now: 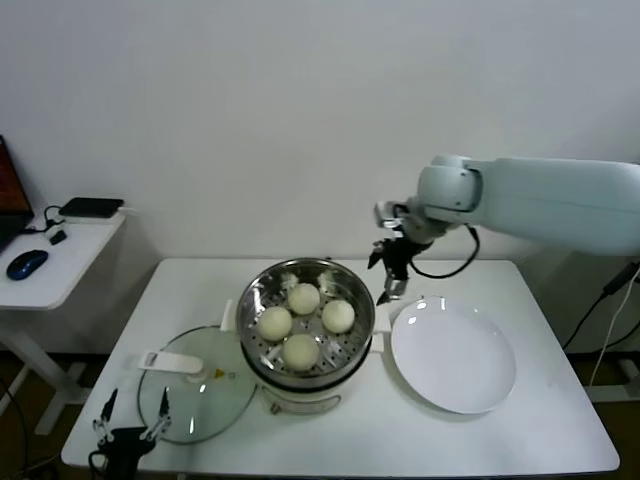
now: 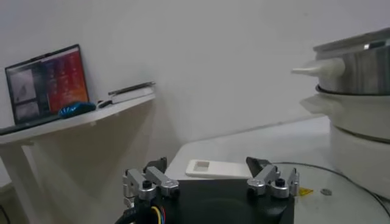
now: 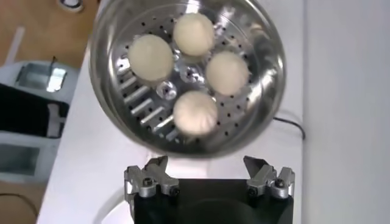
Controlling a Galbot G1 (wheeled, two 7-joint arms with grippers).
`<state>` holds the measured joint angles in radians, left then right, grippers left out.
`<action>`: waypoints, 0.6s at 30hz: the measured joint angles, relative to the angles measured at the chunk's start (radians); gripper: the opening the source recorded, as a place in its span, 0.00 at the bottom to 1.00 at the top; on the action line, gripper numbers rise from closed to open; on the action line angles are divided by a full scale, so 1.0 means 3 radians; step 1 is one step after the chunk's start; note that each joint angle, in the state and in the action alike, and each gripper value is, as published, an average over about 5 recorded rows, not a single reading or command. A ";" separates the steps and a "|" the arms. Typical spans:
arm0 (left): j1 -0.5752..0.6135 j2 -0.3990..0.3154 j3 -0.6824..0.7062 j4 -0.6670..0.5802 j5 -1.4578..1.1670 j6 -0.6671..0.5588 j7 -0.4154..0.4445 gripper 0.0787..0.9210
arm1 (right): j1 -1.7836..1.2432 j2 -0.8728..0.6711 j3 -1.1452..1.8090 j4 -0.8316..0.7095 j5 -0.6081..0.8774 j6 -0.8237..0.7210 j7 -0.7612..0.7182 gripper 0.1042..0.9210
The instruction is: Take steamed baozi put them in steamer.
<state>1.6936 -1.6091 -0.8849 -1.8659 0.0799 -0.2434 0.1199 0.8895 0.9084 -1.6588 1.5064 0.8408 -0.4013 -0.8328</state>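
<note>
Several cream-white baozi lie on the perforated tray inside the shiny steel steamer at the table's middle. In the right wrist view the baozi show inside the steamer. My right gripper hangs open and empty just right of the steamer's rim, above the table between steamer and plate; it shows in its wrist view. My left gripper is open and empty, parked low at the table's front left corner, beside the glass lid.
A white round plate lies empty right of the steamer. A flat glass lid with a white handle lies front left. A side table with a mouse and laptop stands far left.
</note>
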 measured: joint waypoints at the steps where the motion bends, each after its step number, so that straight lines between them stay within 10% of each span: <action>1: -0.0003 0.0000 0.0001 0.0002 0.0001 0.0000 -0.0003 0.88 | -0.0035 -0.0098 0.0031 0.0025 -0.0007 0.0026 0.0059 0.88; 18: -0.0022 0.0000 0.0061 0.0048 0.0097 -0.0046 -0.0030 0.88 | -0.2131 -0.1776 0.1841 0.0612 0.0100 0.0806 0.1575 0.88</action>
<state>1.6871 -1.6091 -0.8665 -1.8516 0.1092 -0.2571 0.1110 0.2504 0.3755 -1.1064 1.6902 0.8707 -0.1594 -0.3603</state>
